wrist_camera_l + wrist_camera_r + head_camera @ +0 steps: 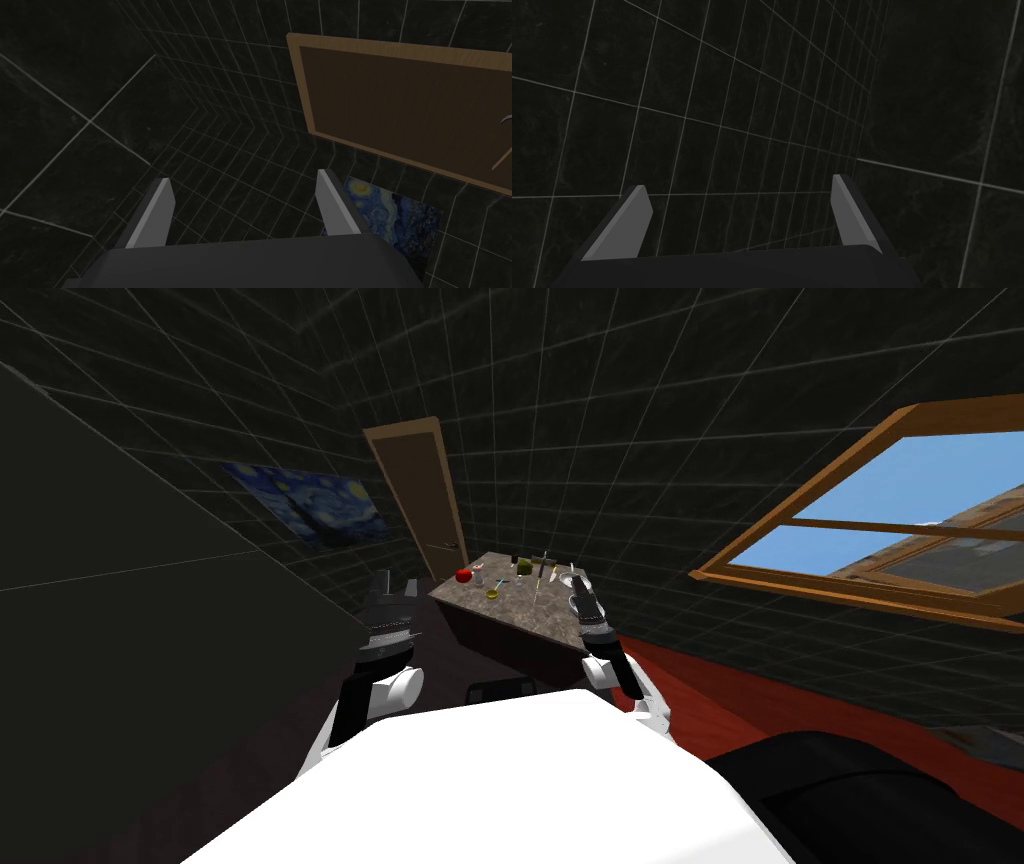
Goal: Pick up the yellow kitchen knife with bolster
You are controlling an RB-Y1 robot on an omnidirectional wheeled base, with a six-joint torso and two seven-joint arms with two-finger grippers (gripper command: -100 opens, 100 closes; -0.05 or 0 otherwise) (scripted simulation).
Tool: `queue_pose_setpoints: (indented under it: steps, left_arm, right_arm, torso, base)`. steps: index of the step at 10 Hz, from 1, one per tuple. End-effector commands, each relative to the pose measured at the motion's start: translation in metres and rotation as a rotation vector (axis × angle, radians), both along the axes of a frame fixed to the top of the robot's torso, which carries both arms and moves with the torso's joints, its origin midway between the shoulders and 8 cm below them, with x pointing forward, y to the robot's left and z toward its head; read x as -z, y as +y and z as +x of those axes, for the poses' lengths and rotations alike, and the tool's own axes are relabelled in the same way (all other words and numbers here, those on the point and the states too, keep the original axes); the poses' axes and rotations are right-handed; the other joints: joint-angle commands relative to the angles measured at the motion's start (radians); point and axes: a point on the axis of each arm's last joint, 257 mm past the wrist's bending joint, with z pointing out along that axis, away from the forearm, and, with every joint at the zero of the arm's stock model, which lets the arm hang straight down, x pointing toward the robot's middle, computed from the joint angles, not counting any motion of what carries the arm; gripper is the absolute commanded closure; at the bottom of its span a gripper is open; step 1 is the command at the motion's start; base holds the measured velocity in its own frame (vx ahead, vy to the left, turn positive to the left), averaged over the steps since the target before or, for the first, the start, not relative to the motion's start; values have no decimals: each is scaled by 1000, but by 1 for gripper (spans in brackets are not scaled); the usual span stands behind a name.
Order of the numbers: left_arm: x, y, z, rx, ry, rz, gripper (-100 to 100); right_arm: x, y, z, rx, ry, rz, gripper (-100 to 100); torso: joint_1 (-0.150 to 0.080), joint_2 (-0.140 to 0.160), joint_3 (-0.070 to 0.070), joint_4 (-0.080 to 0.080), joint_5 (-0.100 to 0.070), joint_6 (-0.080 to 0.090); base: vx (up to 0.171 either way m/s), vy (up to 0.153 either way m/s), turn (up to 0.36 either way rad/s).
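Facing the table (530, 613), the left gripper (243, 179) and right gripper (739, 181) stood spread and empty. The knife (539, 578), seemingly the thin yellowish sliver among crowded small things on top, looked easy to mistake, and reaching risked nudging its neighbours.

A stone-topped table (510, 610) stands ahead, near a brown door (415, 488). A red apple (463, 575) lies at its left corner, with a green block (524, 567) farther back. A blue painting (310, 503) hangs left of the door, and a wood-framed window (880, 523) is at right.
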Motion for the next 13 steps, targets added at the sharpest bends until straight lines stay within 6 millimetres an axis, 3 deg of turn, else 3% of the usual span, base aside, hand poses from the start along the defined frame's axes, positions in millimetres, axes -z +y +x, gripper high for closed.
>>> queue_pose_setpoints:
  steps: [1, 5, 6, 7, 8, 9, 10, 11, 12, 13]
  left_arm:
    - [0, 0, 0, 0, 0, 0, 0]
    - [0, 0, 0, 0, 0, 0, 0]
    - [0, 0, 0, 0, 0, 0, 0]
    - [0, 0, 0, 0, 0, 0, 0]
    - [0, 0, 0, 0, 0, 0, 0]
    - [0, 0, 0, 0, 0, 0, 0]
    - [0, 0, 0, 0, 0, 0, 0]
    - [0, 0, 0, 0, 0, 0, 0]
    - [0, 0, 0, 0, 0, 0, 0]
    - [0, 0, 0, 0, 0, 0, 0]
  right_arm:
    - [6, 1, 4, -1, 12, -37, -100]
    - [30, -1, 15, 3, 65, -160, -100]
    - [44, -4, 19, 13, 92, -212, -100]
    - [44, -3, 19, 6, 94, -228, -100]
    - [59, -6, 24, 17, 122, -280, -100]
    - [60, -5, 24, 9, 124, -300, -100]
    - [76, -9, 27, 18, 155, -354, -100]
    - [77, -9, 27, 12, 155, -375, -100]
    - [95, -13, 29, 18, 188, -431, -100]
    - [95, -13, 29, 15, 187, -455, -100]
  torso:
    - [0, 0, 0, 0, 0, 0]
    - [0, 0, 0, 0, 0, 0]
    - [1, 0, 0, 0, 0, 1]
    - [0, 0, 0, 0, 0, 0]
    - [1, 0, 0, 0, 0, 1]
    - [0, 0, 0, 0, 0, 0]
    - [0, -1, 0, 0, 0, 1]
    - [0, 0, 0, 0, 0, 0]
    - [0, -1, 0, 0, 0, 1]
    - [0, -1, 0, 0, 0, 0]
  base:
    - [-36, -66, 123]
    - [-53, -69, 178]
    - [-55, -67, 271]
    - [-47, -61, 128]
    - [-50, -67, 268]
    - [-48, -68, 156]
    - [-64, -66, 271]
    - [-49, -60, 162]
    - [-57, -57, 276]
    - [-37, -55, 150]
